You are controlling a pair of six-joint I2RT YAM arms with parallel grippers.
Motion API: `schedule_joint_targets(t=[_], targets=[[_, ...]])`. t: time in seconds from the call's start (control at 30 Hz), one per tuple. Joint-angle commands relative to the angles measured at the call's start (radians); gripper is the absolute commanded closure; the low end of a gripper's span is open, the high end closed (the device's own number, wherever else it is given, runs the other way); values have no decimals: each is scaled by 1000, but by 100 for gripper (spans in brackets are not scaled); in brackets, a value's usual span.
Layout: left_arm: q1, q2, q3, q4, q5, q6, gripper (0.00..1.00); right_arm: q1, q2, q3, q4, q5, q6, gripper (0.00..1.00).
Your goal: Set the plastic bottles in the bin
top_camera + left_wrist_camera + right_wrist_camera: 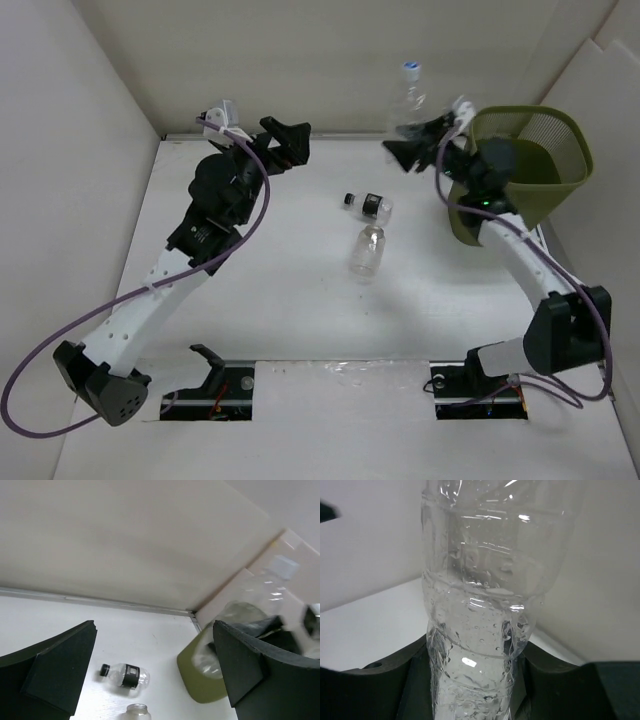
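My right gripper (406, 145) is shut on a clear unlabelled plastic bottle (407, 98), held upright just left of the olive-green bin (560, 170). In the right wrist view the bottle (490, 605) fills the frame, its waist squeezed between the black fingers (385, 685). My left gripper (288, 144) hangs open and empty over the far left of the table. A black-labelled bottle (368, 205) and an unlabelled one (367, 250) lie mid-table. The left wrist view shows my left gripper (155, 675), the black-labelled bottle (125, 675), the unlabelled bottle's neck (136, 712) and the bin (202, 682).
White walls close the table at the back and on both sides. The bin stands in the far right corner, with my right arm (520, 250) running alongside it. The arm bases (215, 385) sit at the near edge.
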State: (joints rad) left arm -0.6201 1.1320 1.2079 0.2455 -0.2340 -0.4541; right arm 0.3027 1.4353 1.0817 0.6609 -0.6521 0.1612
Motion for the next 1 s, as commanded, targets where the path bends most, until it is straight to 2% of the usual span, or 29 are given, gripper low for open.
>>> schedule_joint_targets(t=[0.0, 0.1, 0.13, 0.2, 0.23, 0.4, 0.47, 0.53, 0.57, 0.77, 0.9, 0.97], targets=[[0, 37, 93, -198, -139, -31, 0, -199, -139, 150, -310, -11, -175, 100], [0, 74, 61, -212, -90, -20, 0, -345, -179, 210, -382, -38, -207, 100], [0, 74, 45, -197, -36, -11, 0, -440, -188, 222, -403, -38, -207, 100], [0, 103, 33, -196, 16, -11, 0, -532, -200, 234, -435, -49, -207, 100], [0, 115, 33, -196, 60, -11, 0, -616, -200, 244, -472, -49, -207, 100], [-44, 198, 67, -278, 104, 18, 0, -795, -210, 209, -484, -58, -189, 94], [-75, 232, 84, -319, 104, 31, 0, -838, -210, 199, -494, -49, -189, 67], [-87, 261, 96, -344, 94, 40, 0, -850, -210, 178, -507, -38, -178, 25], [-87, 261, 105, -353, 94, 40, 0, -850, -210, 178, -520, -38, -178, 0], [-87, 366, 151, -422, 140, 40, 0, -841, -249, 199, -555, -27, -178, 0], [-124, 472, 206, -486, 140, 51, 0, -789, -338, 219, -645, -17, -244, 0], [-139, 515, 240, -518, 140, 51, 0, -740, -375, 245, -751, 9, -290, 0]])
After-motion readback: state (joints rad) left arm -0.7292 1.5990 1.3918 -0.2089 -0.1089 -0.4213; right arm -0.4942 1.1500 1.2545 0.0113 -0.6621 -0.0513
